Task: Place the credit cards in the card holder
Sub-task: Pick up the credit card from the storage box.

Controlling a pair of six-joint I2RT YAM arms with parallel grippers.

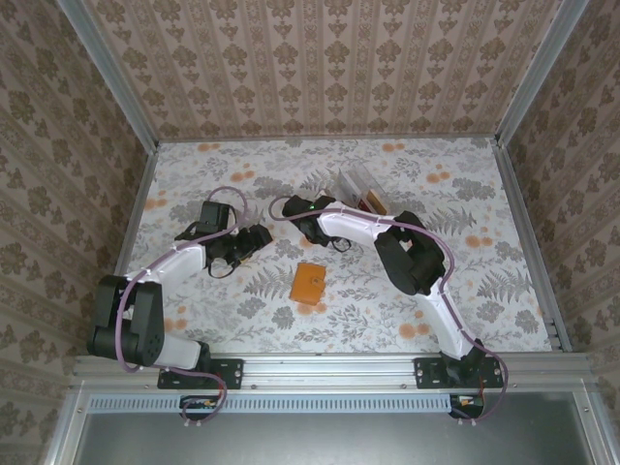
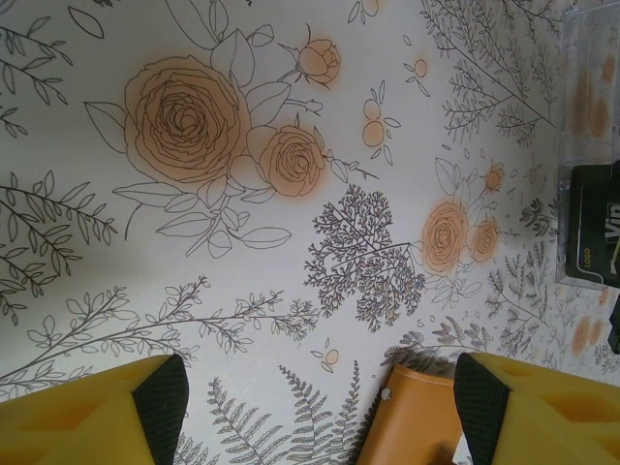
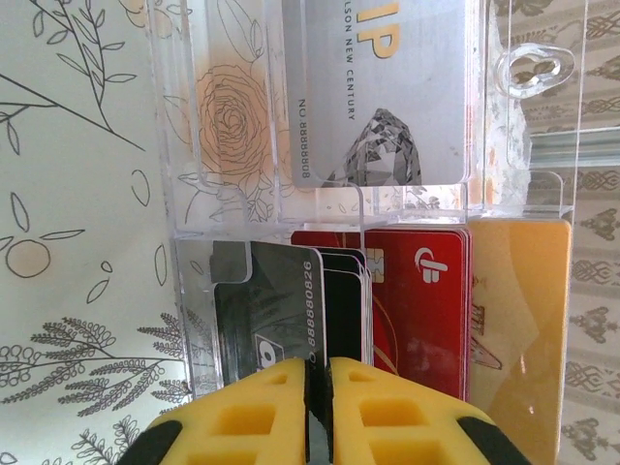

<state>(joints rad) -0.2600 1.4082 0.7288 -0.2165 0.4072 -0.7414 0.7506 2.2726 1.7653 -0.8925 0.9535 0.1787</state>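
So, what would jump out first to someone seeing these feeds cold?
The clear plastic rectangular box at the table's far middle, packed with thin plastic cards in red, dark grey-black and orange-yellow. The right end effector is nearly shut at the dark card. Next, the small orange-tan leather-look wallet lies mid-table, with the left end effector open near it.

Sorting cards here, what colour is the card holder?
Orange-tan; card holder shows best in top external view.
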